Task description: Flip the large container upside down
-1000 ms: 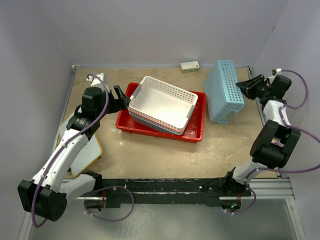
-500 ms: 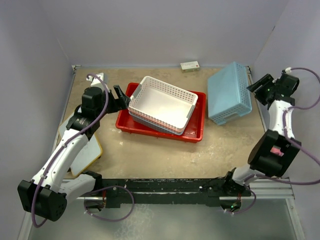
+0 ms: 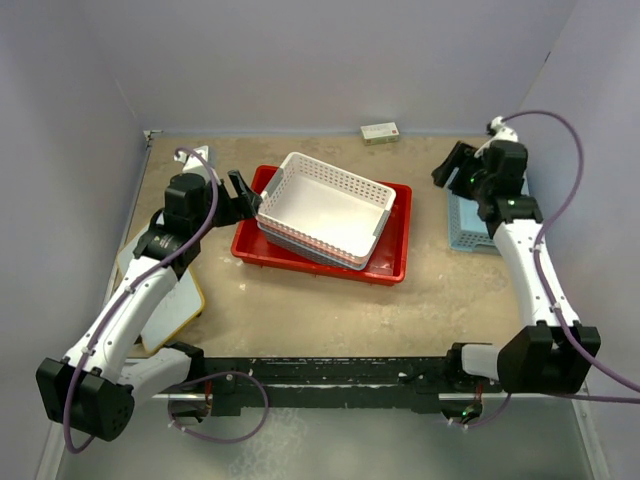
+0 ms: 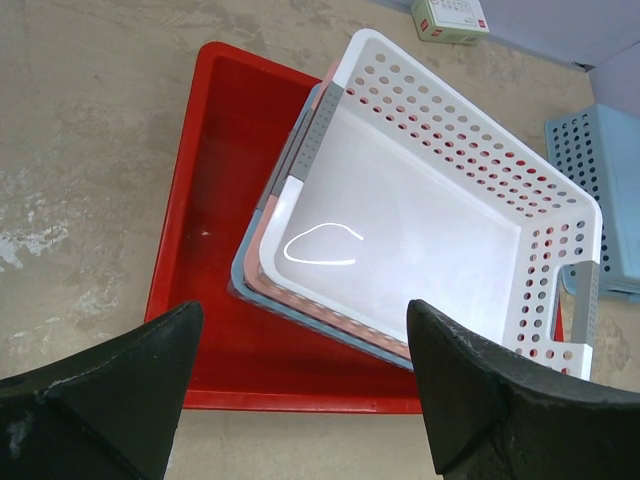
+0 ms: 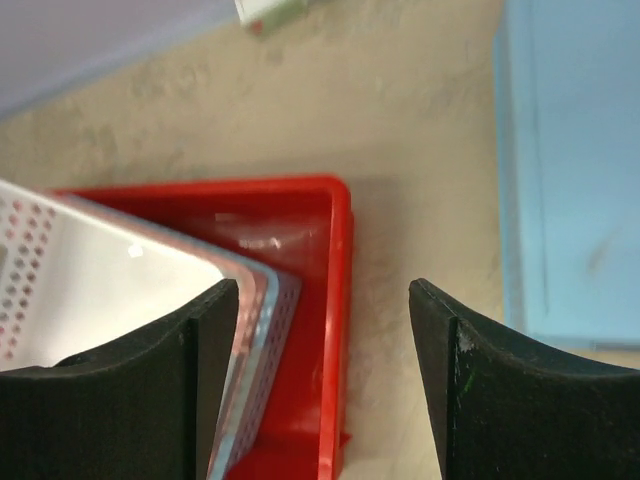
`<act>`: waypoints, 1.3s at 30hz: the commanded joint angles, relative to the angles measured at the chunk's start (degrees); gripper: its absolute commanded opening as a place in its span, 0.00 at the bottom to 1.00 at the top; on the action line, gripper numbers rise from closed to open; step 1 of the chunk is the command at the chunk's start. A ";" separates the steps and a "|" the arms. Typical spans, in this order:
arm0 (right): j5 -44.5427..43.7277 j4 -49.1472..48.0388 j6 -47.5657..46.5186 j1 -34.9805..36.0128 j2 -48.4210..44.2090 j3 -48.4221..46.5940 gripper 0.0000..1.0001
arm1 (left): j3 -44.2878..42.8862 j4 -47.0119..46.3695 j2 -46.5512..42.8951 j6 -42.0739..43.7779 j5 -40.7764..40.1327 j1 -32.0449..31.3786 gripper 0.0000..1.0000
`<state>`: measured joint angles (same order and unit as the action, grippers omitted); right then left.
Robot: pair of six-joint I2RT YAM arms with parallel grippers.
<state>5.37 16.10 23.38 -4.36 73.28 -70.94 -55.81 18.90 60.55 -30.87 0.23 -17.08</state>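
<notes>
The large container is the light-blue basket at the right; a red tray (image 3: 392, 252) stands upright in the middle of the table, with a stack of white, pink and blue baskets (image 3: 325, 205) inside it. My left gripper (image 3: 240, 193) is open and empty at the tray's left end; its wrist view looks down on the tray (image 4: 200, 200) between the fingers, with the gripper (image 4: 305, 400) above the rim. My right gripper (image 3: 452, 166) is open and empty, above the gap by the tray's right end (image 5: 335, 300), its midpoint (image 5: 325, 380) near the rim.
The light-blue perforated basket (image 3: 466, 226) lies bottom up at the right, partly under my right arm, and also shows in the right wrist view (image 5: 580, 170). A small box (image 3: 380, 131) sits by the back wall. A flat white and yellow board (image 3: 172, 300) lies at the left.
The light-blue basket went from standing on its side to lying flat at the right. My right gripper swung left toward the red tray. The left arm has not moved.
</notes>
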 commanded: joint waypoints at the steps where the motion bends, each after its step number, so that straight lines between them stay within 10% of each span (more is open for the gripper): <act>1: -6.37 4.26 3.19 3.46 -4.12 7.04 0.74 | -0.81 -3.21 0.35 0.51 1.39 -0.32 0.80; 9: -20.92 12.22 11.35 2.70 -7.31 20.01 0.91 | 0.25 -4.65 1.31 0.51 1.91 -0.32 0.80; 21: -19.24 -13.75 10.85 -1.52 6.03 21.04 0.95 | -0.64 -1.14 0.45 1.28 3.07 -0.32 0.80; 31: -0.34 -24.21 3.94 -2.23 17.82 7.41 0.96 | -0.96 2.13 -0.14 1.75 3.14 -0.32 0.80; 39: 14.81 -17.33 -1.04 4.84 9.74 4.62 0.96 | -3.16 5.45 -1.00 3.72 -1.64 -0.32 0.80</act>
<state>10.48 -3.92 27.53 -3.92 88.92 -62.76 -55.64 23.44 61.56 -29.74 2.09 -17.08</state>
